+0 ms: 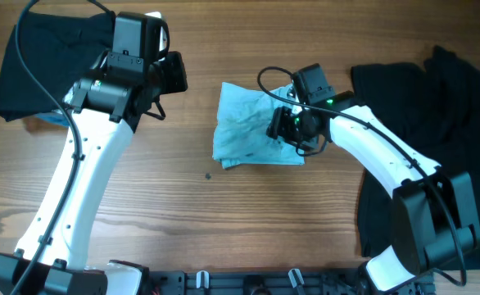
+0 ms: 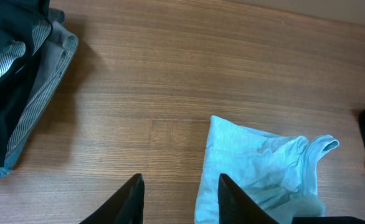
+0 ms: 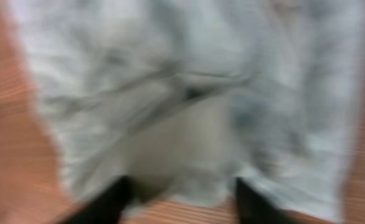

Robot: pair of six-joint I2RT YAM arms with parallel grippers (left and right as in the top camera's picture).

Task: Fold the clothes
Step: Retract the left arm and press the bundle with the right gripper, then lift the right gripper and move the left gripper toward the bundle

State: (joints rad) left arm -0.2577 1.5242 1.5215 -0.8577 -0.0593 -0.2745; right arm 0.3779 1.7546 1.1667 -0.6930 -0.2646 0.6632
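The pale sky-blue T-shirt [image 1: 248, 124] lies bunched and roughly folded at the table's middle; it also shows in the left wrist view [image 2: 257, 174] and, blurred, in the right wrist view [image 3: 189, 93]. My right gripper [image 1: 287, 129] is open just above the shirt's right edge, its fingers [image 3: 179, 202] spread over the cloth's border. My left gripper [image 1: 173, 74] is open and empty above bare wood to the left of the shirt, its fingers [image 2: 179, 199] apart. Black T-shirts lie at the far left [image 1: 52, 61] and at the right [image 1: 436, 139].
Folded dark and striped grey garments [image 2: 20, 81] are piled at the table's left, with a bit of blue [image 1: 47, 120] under them. A small dark speck [image 1: 208, 174] lies on the wood below the shirt. The black cloth at the right reaches the table's edge.
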